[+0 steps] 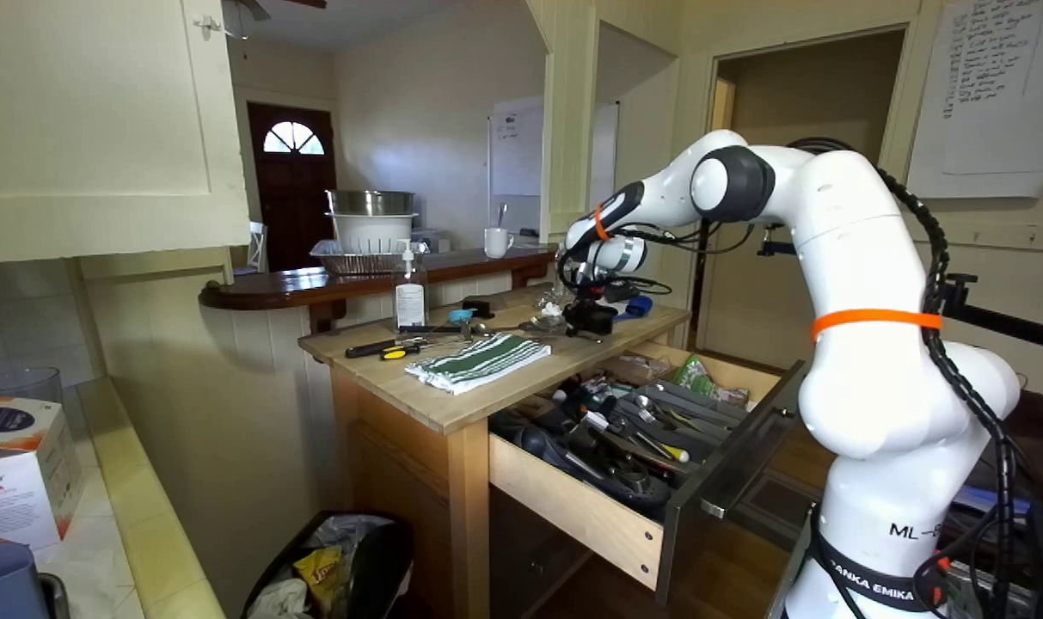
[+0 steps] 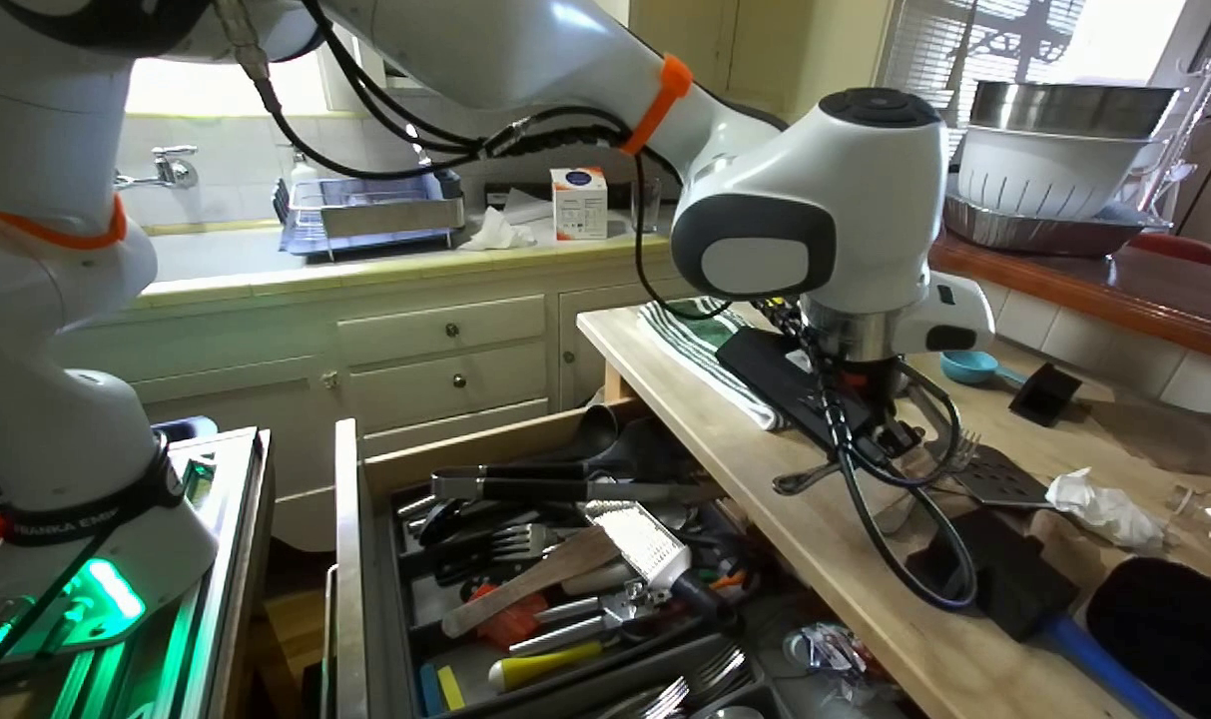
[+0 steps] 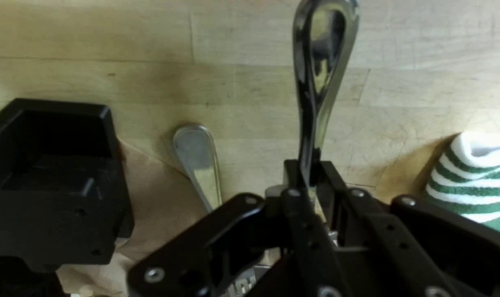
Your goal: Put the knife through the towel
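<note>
My gripper (image 3: pixel 310 173) is shut on a shiny metal utensil (image 3: pixel 326 53) with a rounded, widened handle end. That end also shows in an exterior view (image 2: pixel 803 482); the utensil's working end is hidden by the jaws, so I cannot tell if it is the knife. The towel (image 3: pixel 474 189), folded and green-and-white striped, lies flat at the right in the wrist view. It also shows in both exterior views (image 1: pixel 487 361) (image 2: pixel 703 345). The gripper also shows in both exterior views (image 1: pixel 590 318) (image 2: pixel 895 434), over the wooden counter beside the towel, apart from it.
A black block-like holder (image 3: pixel 56 185) and another metal handle (image 3: pixel 197 156) lie left of the gripper. A slotted spatula (image 2: pixel 1004 479), crumpled paper (image 2: pixel 1104 507) and turquoise scoop (image 2: pixel 967 366) are on the counter. A yellow-and-black tool (image 1: pixel 401 351) lies near the towel. An open drawer (image 1: pixel 564 499) juts out.
</note>
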Available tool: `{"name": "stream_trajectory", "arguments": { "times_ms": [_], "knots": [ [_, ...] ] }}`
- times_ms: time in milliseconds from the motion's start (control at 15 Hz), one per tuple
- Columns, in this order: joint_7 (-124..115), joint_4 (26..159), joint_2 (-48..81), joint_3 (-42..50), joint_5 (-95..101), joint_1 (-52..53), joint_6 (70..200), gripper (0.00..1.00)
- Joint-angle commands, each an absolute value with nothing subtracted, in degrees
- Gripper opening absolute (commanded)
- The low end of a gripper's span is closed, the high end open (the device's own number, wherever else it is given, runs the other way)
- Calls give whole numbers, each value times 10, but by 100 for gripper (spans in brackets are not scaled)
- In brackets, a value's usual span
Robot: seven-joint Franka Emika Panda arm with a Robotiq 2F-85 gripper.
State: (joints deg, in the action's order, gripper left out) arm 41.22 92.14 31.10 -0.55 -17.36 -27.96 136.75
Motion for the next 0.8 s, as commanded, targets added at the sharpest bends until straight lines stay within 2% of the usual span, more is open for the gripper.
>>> {"name": "stream_trajectory", "arguments": {
  "times_ms": [0,733],
  "knots": [
    [408,955,264,4,-172,-269,1340,4],
    [549,1097,120,26,-197,-256,1265,4]
  ]
}}
